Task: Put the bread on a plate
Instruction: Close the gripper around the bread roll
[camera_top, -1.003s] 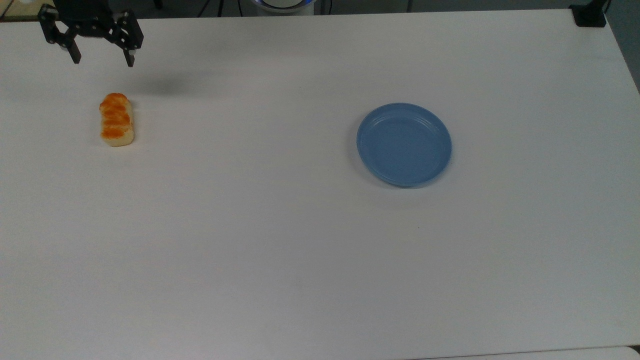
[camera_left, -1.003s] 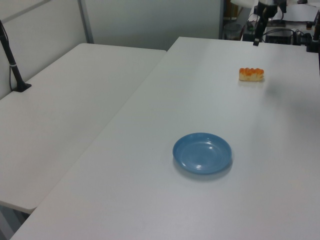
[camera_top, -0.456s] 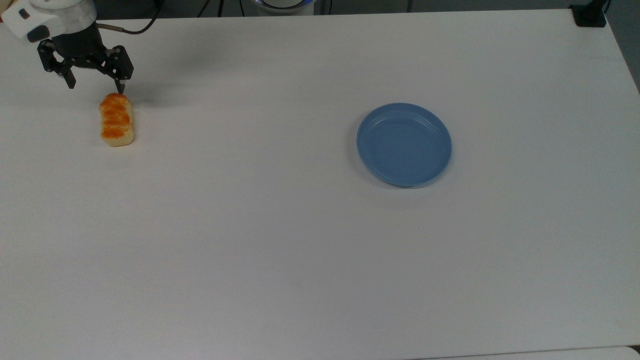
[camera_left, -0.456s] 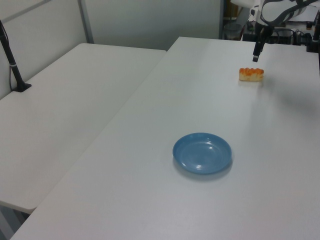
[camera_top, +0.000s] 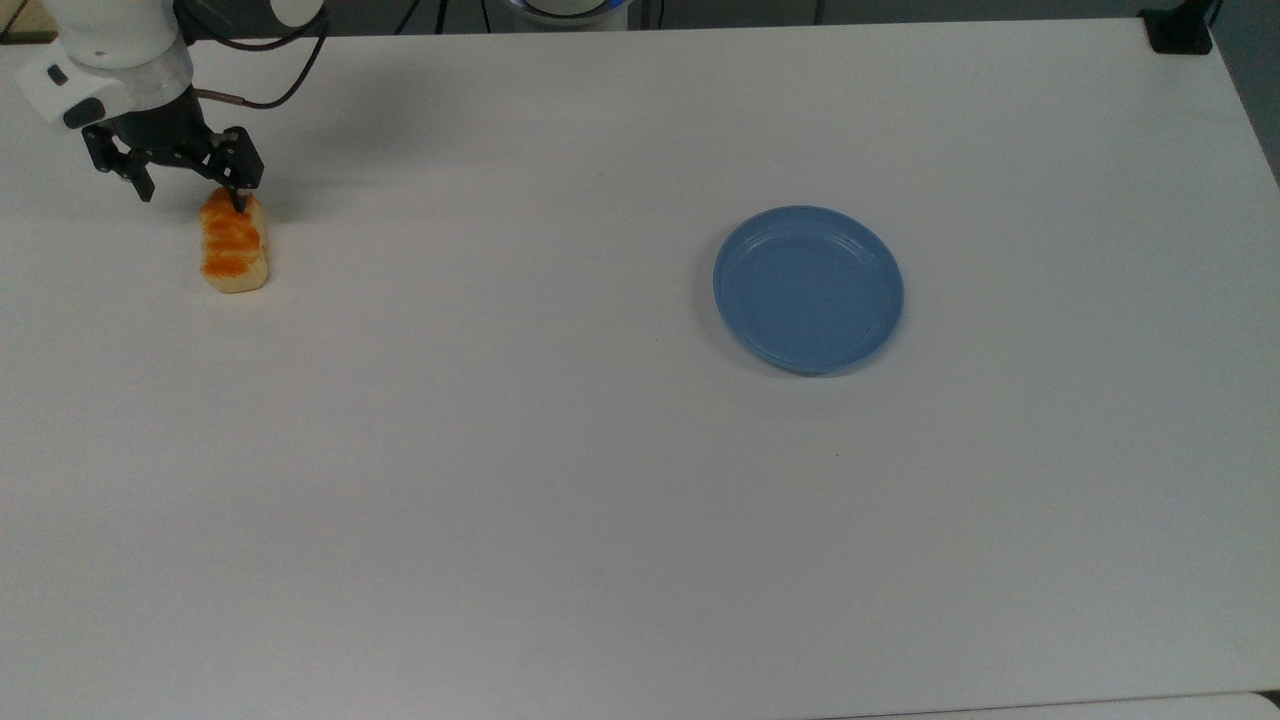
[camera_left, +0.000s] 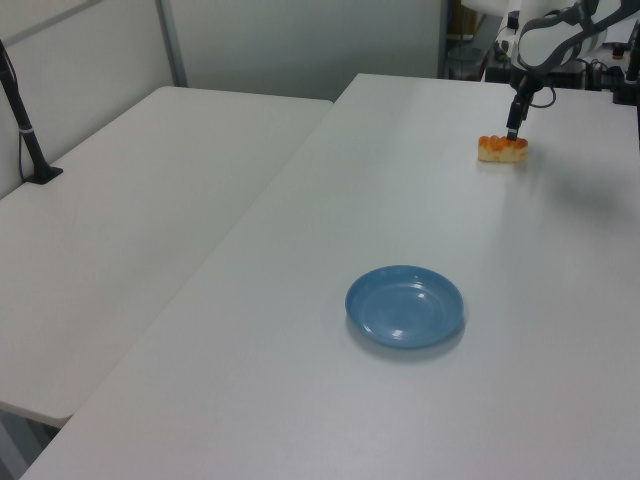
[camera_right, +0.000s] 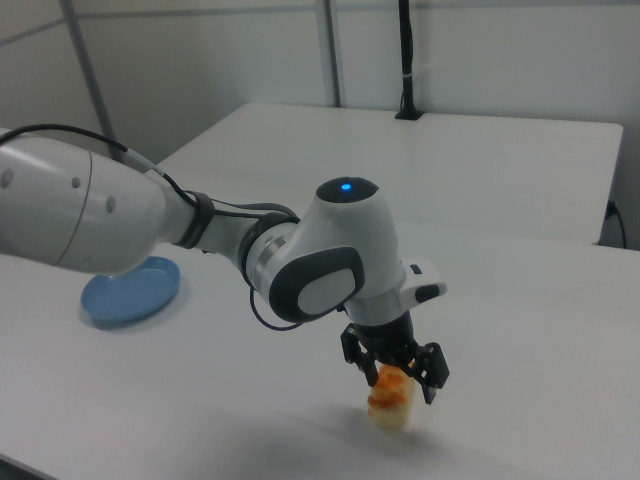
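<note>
The bread (camera_top: 234, 245), a small oblong loaf with pale beige sides and a glossy orange-brown segmented top, lies flat on the white desk (camera_top: 600, 480) near the top view's upper left corner, its long axis running toward the far edge. The round shallow blue plate (camera_top: 808, 289) with its ridged rim sits well apart from it, toward the top view's right, and holds nothing.

My black two-finger gripper (camera_top: 190, 195) is low over the loaf's far end, fingers spread. In the top view one fingertip (camera_top: 238, 203) sits on or just above the far end of the crust; the other hangs off to the top view's left, over bare desk. So I am not centred yet.

Judgement on handling: the loaf looks light and probably soft, and the glazed top may be slick. The flat beige sides look like the better purchase. I should shift to the loaf's middle, straddle its short width, and close gently so as not to squash it or tip it endwise.
</note>
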